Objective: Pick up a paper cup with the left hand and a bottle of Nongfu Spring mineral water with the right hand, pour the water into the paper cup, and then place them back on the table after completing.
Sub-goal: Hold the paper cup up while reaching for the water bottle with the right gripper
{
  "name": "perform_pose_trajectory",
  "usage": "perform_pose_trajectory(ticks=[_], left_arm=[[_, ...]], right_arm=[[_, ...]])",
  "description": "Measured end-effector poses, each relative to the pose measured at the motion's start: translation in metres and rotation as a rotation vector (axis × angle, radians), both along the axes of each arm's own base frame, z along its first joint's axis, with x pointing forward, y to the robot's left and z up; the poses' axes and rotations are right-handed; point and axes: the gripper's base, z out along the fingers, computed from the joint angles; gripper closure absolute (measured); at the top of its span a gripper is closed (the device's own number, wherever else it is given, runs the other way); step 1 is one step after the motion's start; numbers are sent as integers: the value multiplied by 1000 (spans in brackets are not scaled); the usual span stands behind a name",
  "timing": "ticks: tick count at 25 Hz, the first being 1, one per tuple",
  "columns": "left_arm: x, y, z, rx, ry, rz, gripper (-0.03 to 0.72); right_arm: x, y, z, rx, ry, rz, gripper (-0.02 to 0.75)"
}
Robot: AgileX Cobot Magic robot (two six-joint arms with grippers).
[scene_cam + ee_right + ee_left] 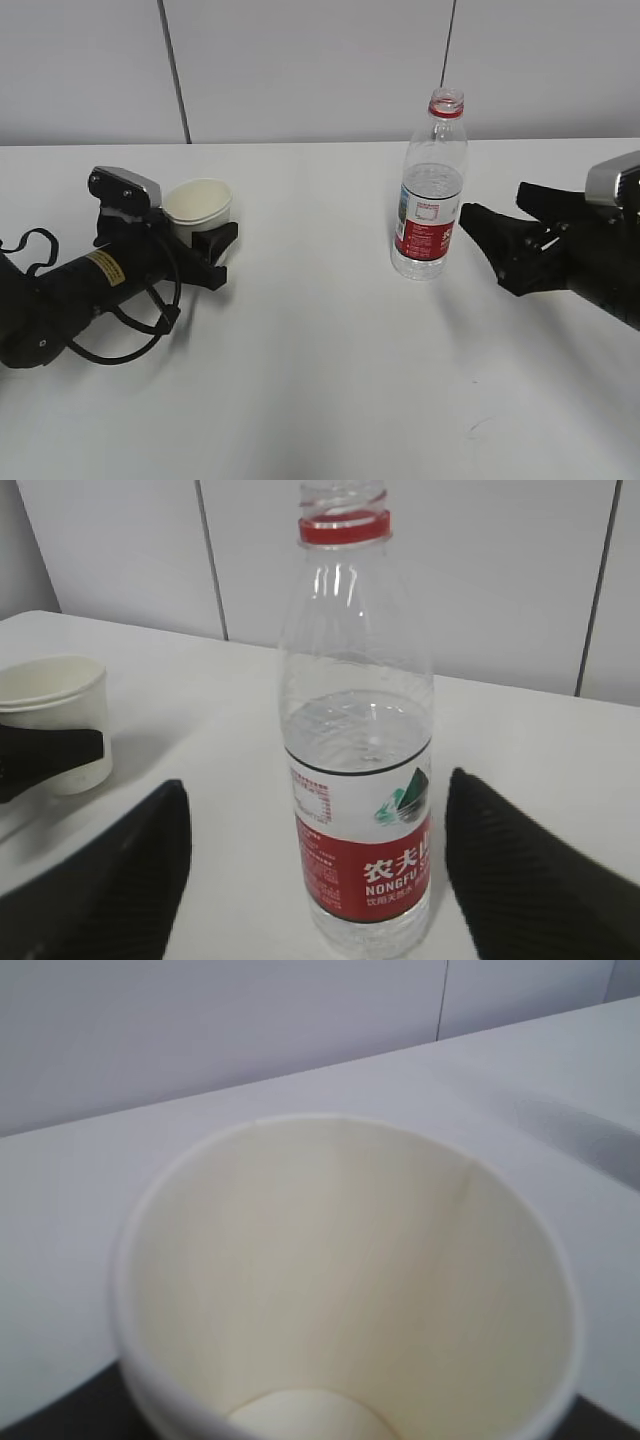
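Leftward, paper cup (198, 206) upright on desk (320, 400), light, thin-walled, crushable; left end effector (212, 245) low, level, fingers around cup wall, contact unclear. Centre, Nongfu Spring bottle (431, 190) uncapped, partly full, slick, top-heavy; grasp at red label. Right end effector (490, 228) spread wide, level, just beside bottle, empty.

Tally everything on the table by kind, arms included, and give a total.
Paper cup: 1
Water bottle: 1
Robot arms: 2, the left gripper around the cup, the right gripper open beside the bottle
Total: 4
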Motion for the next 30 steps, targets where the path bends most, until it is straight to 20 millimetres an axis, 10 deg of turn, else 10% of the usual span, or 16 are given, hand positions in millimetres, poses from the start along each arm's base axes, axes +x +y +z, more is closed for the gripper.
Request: perform_pose_trajectory(ticks=[30], left_arm=[[0, -1, 0, 2, 0, -8, 284]], right_arm=[[74, 5, -49, 22, 84, -5, 97]])
